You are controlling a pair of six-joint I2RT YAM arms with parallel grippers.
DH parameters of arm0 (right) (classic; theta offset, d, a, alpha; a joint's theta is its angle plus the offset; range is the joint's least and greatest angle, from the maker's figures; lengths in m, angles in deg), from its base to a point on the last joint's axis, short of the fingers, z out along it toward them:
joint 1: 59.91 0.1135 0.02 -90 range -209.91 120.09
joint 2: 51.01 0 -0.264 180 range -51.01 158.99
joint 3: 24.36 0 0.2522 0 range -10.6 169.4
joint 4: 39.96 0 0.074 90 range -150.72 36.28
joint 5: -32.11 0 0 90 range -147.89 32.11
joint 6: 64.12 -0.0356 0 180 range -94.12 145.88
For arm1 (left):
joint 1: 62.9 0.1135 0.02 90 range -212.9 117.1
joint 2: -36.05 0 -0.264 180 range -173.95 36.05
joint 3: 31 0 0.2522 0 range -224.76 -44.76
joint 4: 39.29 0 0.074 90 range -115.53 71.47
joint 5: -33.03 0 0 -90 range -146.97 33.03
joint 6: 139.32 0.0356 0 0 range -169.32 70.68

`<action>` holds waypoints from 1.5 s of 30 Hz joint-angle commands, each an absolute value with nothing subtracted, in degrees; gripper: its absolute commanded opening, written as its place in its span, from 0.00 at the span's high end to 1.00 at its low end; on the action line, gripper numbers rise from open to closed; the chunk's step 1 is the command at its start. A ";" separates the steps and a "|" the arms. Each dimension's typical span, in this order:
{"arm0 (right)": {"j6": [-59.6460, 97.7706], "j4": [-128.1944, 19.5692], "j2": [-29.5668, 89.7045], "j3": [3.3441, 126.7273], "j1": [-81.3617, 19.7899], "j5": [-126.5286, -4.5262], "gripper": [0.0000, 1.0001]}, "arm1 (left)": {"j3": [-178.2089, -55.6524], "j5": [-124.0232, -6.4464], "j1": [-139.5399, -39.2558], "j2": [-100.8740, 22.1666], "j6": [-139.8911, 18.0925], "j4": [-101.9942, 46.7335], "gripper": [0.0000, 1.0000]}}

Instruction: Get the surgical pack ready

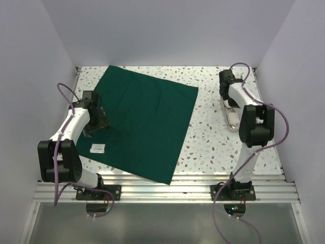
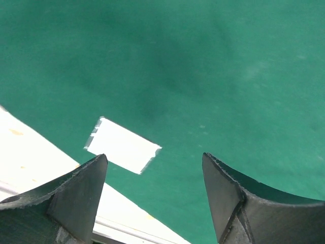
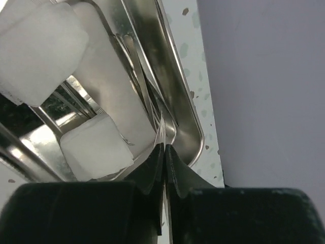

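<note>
The right gripper (image 3: 164, 152), closest to its wrist lens, has its jaws pressed together at the end of the steel tray (image 3: 189, 133). Thin metal instruments (image 3: 144, 94) run up to its tips, and I cannot tell whether one is pinched. Two white gauze pads (image 3: 43, 48) also lie in the tray. The tray sits near the right edge of the table (image 1: 213, 137), apart from the flat green cloth (image 1: 147, 117). Over the cloth's left part hangs the left gripper (image 2: 155, 157), spread wide and empty, with a white label (image 2: 122, 146) on the cloth just ahead.
</note>
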State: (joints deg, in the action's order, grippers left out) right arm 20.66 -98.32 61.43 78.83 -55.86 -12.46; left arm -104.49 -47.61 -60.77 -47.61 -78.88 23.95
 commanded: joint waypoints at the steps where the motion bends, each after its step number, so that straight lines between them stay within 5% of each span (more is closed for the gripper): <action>1: 20.87 -99.06 65.78 82.90 -56.57 -7.08 0.91 | -103.82 -42.92 -59.12 -46.47 -81.48 26.59 0.20; 7: 17.27 -102.76 64.92 85.11 -55.34 -13.57 0.50 | -104.79 -41.51 -56.75 -49.11 -82.28 27.82 0.20; 12: 13.31 -107.42 59.56 87.49 -53.06 -21.05 0.37 | -104.97 -41.42 -56.13 -50.87 -83.24 28.61 0.24; 31: 10.76 -100.65 53.58 83.01 -35.83 -57.25 0.28 | -101.37 -48.26 -52.98 -56.76 -95.11 32.66 0.27; 45: 10.67 -97.22 50.59 78.61 -35.48 -62.89 0.28 | -96.44 -56.71 -45.68 -56.41 -99.94 27.03 0.27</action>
State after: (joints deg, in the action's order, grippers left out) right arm 10.85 -99.23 53.58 78.85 -35.79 -60.54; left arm -97.32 -53.97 -46.93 -56.26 -97.72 29.43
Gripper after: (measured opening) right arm 0.717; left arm 0.706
